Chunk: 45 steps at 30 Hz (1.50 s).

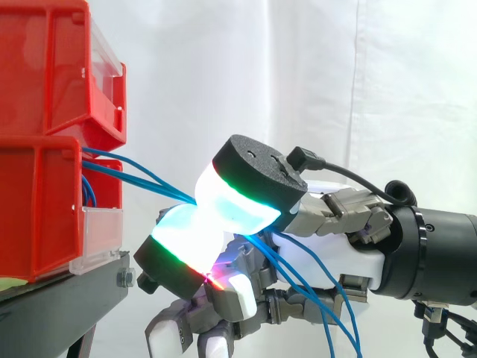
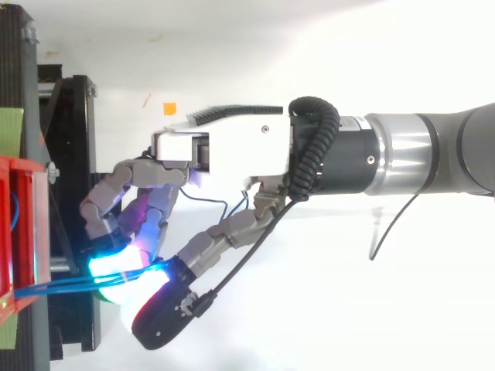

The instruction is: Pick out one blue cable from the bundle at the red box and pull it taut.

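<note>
**Side view.** The robot hand (image 1: 358, 261) is nearest the camera and enters from the right. Two of its thick fingertip pads (image 1: 238, 205), glowing cyan-white, are pressed together. They pinch several thin blue cables (image 1: 153, 181) between them; the number clamped cannot be told. The cables leave the front of the lower red plastic bin (image 1: 37, 209) and run almost straight, sloping down to the pinch point. Behind the pads they hang slack toward the lower right, passing in front of the palm. A second red plastic bin (image 1: 59, 67) is stacked on the lower one. Both rest on the black metal stand (image 1: 67, 298), before the white curtain (image 1: 298, 74). The remaining fingers are curled below the pinch.

**Top view.** The grey arm (image 2: 433, 154) reaches in from the right edge. The hand (image 2: 232, 151) is closed on the blue cables (image 2: 69, 284) just beside the stand (image 2: 73, 154). The cables span the short gap from the red bin (image 2: 19, 224) at the left edge to the glowing pads (image 2: 116, 267).
</note>
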Available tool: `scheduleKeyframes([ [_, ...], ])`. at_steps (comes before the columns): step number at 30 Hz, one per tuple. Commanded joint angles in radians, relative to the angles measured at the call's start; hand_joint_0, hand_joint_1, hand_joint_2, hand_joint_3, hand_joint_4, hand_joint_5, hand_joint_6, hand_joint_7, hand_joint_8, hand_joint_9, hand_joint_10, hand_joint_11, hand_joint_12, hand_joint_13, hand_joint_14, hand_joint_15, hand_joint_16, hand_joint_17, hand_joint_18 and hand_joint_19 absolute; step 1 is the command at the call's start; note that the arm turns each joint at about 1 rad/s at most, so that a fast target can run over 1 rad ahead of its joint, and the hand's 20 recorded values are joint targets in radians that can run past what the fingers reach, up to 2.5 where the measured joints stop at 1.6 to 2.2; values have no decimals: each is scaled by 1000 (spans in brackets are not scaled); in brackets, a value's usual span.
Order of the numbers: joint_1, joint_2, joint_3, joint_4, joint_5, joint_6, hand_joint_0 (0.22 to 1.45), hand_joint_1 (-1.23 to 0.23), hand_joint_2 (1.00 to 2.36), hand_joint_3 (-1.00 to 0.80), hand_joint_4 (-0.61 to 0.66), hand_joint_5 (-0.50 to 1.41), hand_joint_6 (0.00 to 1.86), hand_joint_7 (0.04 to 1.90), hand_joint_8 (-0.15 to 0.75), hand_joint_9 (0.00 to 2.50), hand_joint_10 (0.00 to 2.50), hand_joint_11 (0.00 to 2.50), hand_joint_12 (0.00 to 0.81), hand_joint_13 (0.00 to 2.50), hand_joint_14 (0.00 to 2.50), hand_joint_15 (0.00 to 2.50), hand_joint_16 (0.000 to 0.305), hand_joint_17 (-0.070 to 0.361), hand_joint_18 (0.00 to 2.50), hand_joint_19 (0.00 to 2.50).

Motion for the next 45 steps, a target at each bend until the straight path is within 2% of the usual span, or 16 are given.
scheduleKeyframes([
  [1, 0, 0, 0, -1, 1, 0, 607, -732, 1000, -500, 170, -129, 901, 1041, 350, 1246, 22, 683, 458, 839, 17, 421, 64, 145, 846, 744],
  [5, 0, 0, 7, -3, 0, 6, 498, -676, 1000, -500, 187, -134, 871, 962, 361, 1226, 21, 659, 486, 838, 17, 426, 71, 159, 846, 744],
  [9, -5, 0, 33, -27, -3, 18, 471, -621, 1000, -500, 188, -133, 851, 930, 367, 1215, 21, 642, 497, 826, 15, 423, 74, 165, 842, 744],
  [11, -5, 0, 33, -49, -6, 20, 507, -515, 1000, -500, 174, -134, 846, 918, 355, 1205, 21, 627, 482, 806, 16, 428, 70, 158, 808, 768],
  [14, -6, 0, 33, -50, -6, 20, 608, -440, 1000, -500, 134, -129, 835, 961, 340, 1200, 20, 638, 456, 782, 16, 434, 65, 146, 763, 791],
  [16, -6, 0, 37, -55, -6, 20, 632, -451, 1003, -466, 128, -127, 835, 970, 335, 1202, 22, 642, 453, 785, 16, 435, 64, 145, 764, 795],
  [21, -8, 0, 36, -70, -6, 15, 604, -581, 1019, -235, 151, -129, 842, 1029, 347, 1204, 22, 654, 456, 785, 18, 438, 65, 146, 765, 793],
  [27, -6, 0, 36, -69, -3, 15, 597, -716, 1023, -106, 180, -135, 875, 1071, 358, 1207, 23, 664, 470, 799, 16, 429, 67, 151, 795, 778],
  [31, -6, 0, 36, -69, -3, 15, 610, -764, 1026, -83, 152, -139, 883, 1099, 361, 1198, 22, 671, 463, 800, 18, 435, 65, 147, 797, 773],
  [34, -6, 0, 36, -69, -3, 15, 637, -798, 1023, -132, 130, -141, 888, 1107, 355, 1196, 21, 683, 460, 806, 17, 433, 65, 146, 805, 772],
  [36, -6, 0, 36, -70, -3, 15, 653, -804, 1017, -269, 152, -145, 899, 1020, 353, 1198, 23, 683, 459, 811, 18, 432, 65, 145, 813, 770],
  [37, -6, 0, 36, -70, -3, 15, 653, -804, 1017, -269, 152, -145, 899, 1020, 353, 1198, 23, 683, 459, 811, 18, 432, 65, 145, 813, 770],
  [38, -6, 0, 37, -70, -3, 15, 644, -783, 1007, -410, 170, -145, 894, 979, 346, 1203, 22, 676, 456, 813, 16, 425, 65, 145, 818, 767],
  [39, -6, 0, 36, -70, -3, 15, 640, -758, 1002, -471, 173, -144, 892, 966, 347, 1203, 22, 677, 455, 814, 17, 431, 65, 145, 818, 766],
  [45, -2, 0, 36, -69, 0, 14, 557, -634, 1000, -500, 168, -143, 870, 984, 348, 1199, 22, 656, 471, 804, 16, 438, 67, 151, 798, 782],
])
